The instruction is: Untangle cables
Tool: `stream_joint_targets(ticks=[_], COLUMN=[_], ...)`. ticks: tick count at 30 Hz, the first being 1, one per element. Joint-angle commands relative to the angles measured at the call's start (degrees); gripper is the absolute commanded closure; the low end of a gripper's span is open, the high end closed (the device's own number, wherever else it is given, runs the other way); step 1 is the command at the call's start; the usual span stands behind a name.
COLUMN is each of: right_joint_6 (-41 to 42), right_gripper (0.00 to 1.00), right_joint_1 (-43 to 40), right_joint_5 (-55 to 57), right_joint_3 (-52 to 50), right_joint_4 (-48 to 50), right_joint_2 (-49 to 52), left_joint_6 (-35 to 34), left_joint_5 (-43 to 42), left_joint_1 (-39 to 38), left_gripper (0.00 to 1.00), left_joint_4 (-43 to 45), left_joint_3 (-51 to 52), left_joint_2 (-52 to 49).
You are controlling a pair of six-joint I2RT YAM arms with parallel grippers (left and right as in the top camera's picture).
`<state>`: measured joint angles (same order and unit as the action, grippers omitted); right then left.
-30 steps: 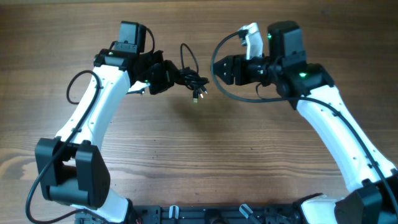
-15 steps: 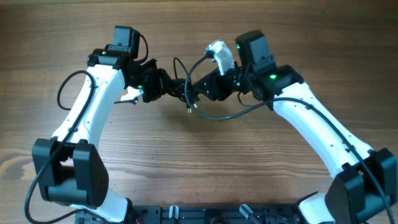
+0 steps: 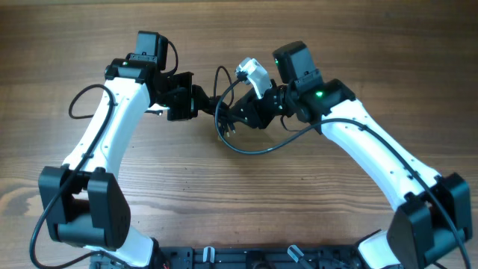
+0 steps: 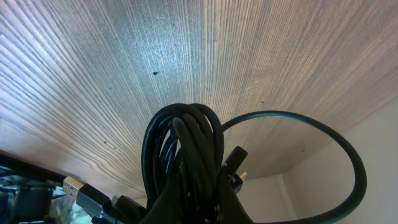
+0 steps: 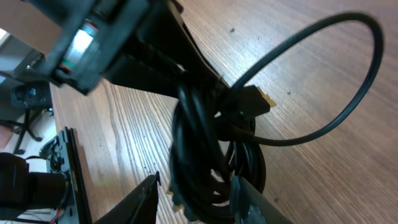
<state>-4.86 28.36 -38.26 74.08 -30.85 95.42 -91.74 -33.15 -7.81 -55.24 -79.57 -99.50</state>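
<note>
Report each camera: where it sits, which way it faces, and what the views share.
Overhead: above the table, facing straight down; shows left arm, right arm, left claw, right claw, cables between them.
Left wrist: on the left arm, facing along its claw at the cables against the table; own fingers unclear.
Right wrist: on the right arm, facing the cables; own fingers at bottom, left claw beyond.
All three share the cables.

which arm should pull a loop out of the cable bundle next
Probably right: its open gripper straddles the cable bundle, ready to pinch a loop; the left gripper is shut on the bundle, anchoring it.
</note>
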Motion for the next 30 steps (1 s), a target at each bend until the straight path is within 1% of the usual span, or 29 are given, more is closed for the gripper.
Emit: stream_joint_targets(ticks=[1, 10, 11, 13, 15, 17, 20, 23, 25, 28, 30], right_joint_6=[-1.1, -1.1, -1.1, -1.1, -0.4, 2.0, 4.3, 8.5, 11.5, 17.4, 18.4], right_gripper=[0.63, 0.66, 0.70, 0.75, 0.83, 0.91, 0.96, 0.96, 0.96, 0.96, 0.96], right_joint_1=[0.4, 1.9, 2.4, 2.8, 3.2, 3.3, 3.2, 3.2, 3.2, 2.6, 2.0], right_joint_5=[-2.0, -2.3, -2.3, -1.4, 1.1, 3.0, 3.5, 4.4, 8.1, 16.0, 16.6], right_joint_3=[1.0, 1.0, 1.0, 1.0, 1.0, 1.0, 1.0, 1.0, 1.0, 1.0, 1.0], right_joint_4=[-0.2, 0.2, 0.2, 0.4, 0.6, 1.0, 2.8, 4.9, 5.2, 4.9, 5.2], right_joint_2=[2.4, 2.8, 2.8, 3.0, 3.4, 3.6, 3.6, 3.6, 3.5, 2.5, 1.5], left_joint_6=[3.1, 3.0, 3.0, 3.0, 3.1, 3.1, 3.1, 3.1, 3.3, 5.6, 7.7], left_joint_5=[-2.0, -2.0, -2.0, -2.0, -2.5, -2.9, -2.8, -2.8, -2.8, -2.8, -2.4], left_joint_1=[0.2, 0.2, 0.2, 0.2, 0.2, 0.2, 0.2, 0.2, 0.2, 0.2, 0.2], left_gripper=[0.96, 0.96, 0.96, 0.96, 0.96, 0.96, 0.96, 0.96, 0.96, 0.96, 0.96], left_joint_4=[0.1, 0.1, 0.1, 0.1, 0.1, 0.1, 0.1, 0.1, 0.1, 0.1, 0.2], left_joint_3=[-1.1, -1.1, -1.1, -1.1, -1.1, -1.1, -1.1, -1.1, -1.1, -1.1, -1.1], left_joint_2=[0.9, 0.9, 0.9, 0.9, 0.9, 0.9, 0.9, 0.9, 0.9, 0.9, 0.9])
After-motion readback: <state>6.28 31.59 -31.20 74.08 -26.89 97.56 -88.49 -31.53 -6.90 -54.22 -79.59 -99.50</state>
